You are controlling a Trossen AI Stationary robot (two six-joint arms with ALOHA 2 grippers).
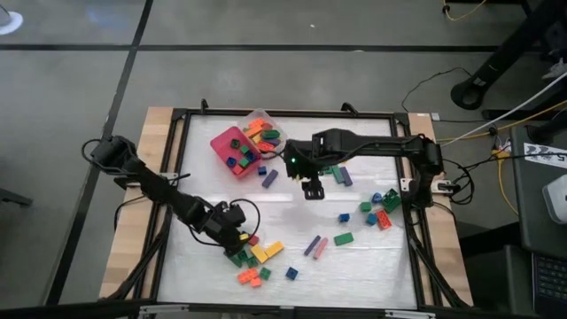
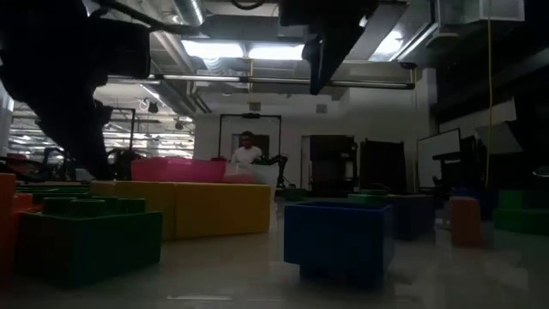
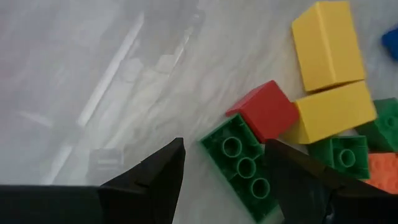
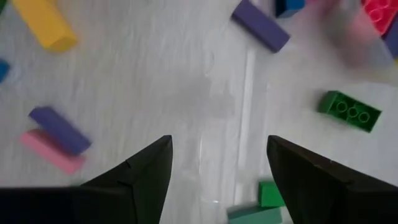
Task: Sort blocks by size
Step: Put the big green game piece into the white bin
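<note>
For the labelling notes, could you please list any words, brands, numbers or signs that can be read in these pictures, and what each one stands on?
No text can be read in any view.
Sheet at the table's right edge: dark print on white, too small and blurred to read.
The blocks, such as the green block between the left gripper's open fingers: studs show no legible mark.
Right gripper: no marking visible.

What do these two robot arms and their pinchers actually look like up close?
Both arms are dark, nearly black, built from jointed tube-like segments with black cables looping alongside. The right arm shows a small green light near its wrist. The left gripper and right gripper each end in two flat, pointed, wedge-shaped black fingers.
</note>
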